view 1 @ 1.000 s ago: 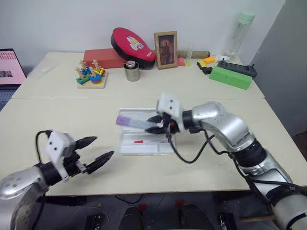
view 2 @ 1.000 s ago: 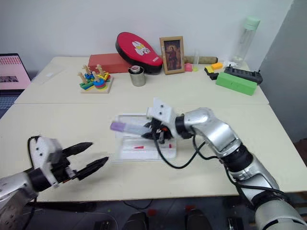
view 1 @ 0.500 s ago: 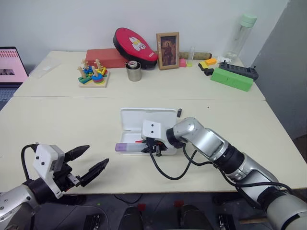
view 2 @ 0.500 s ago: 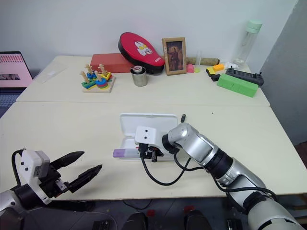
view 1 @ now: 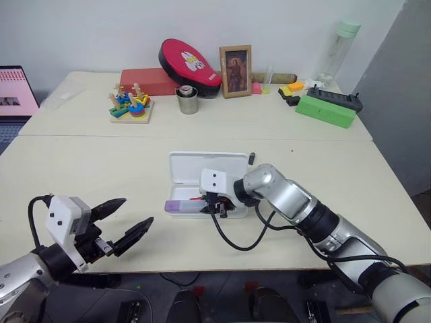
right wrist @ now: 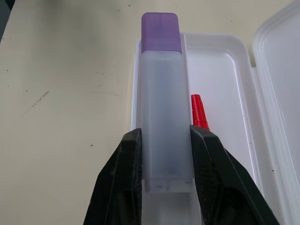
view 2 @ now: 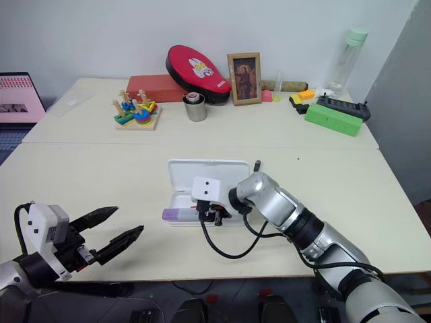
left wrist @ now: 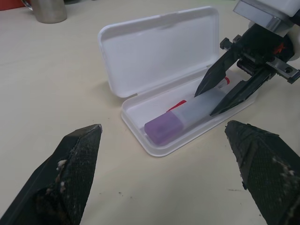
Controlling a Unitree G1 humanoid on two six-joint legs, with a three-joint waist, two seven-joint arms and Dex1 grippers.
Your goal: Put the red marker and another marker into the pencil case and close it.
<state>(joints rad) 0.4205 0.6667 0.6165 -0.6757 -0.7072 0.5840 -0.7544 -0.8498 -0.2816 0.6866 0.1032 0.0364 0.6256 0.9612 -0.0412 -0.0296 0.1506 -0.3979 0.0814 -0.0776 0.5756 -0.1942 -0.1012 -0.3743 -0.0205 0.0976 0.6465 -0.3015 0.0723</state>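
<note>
Since a second ago the right gripper [left wrist: 220,96] has dropped to the open pencil case [view 1: 202,165], pinching the purple-capped marker [left wrist: 187,117]; its long axis lies along the tray, cap seemingly over the rim. Red marker [right wrist: 199,110] inside. Left gripper [view 1: 124,225] spread, idle at eight o'clock.

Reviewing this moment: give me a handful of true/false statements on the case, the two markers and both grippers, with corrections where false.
1. The pencil case lies with its lid open. True.
2. The right gripper is shut on the purple-capped marker. True.
3. The red marker lies outside the case on the table. False: its red end shows inside the case's tray, beside the purple-capped marker.
4. The left gripper holds the case's lid. False: it hangs open and empty, away from the case.
5. The purple-capped marker has been released into the tray. False: the right gripper's fingers clamp its barrel, its cap over the tray's end.
</note>
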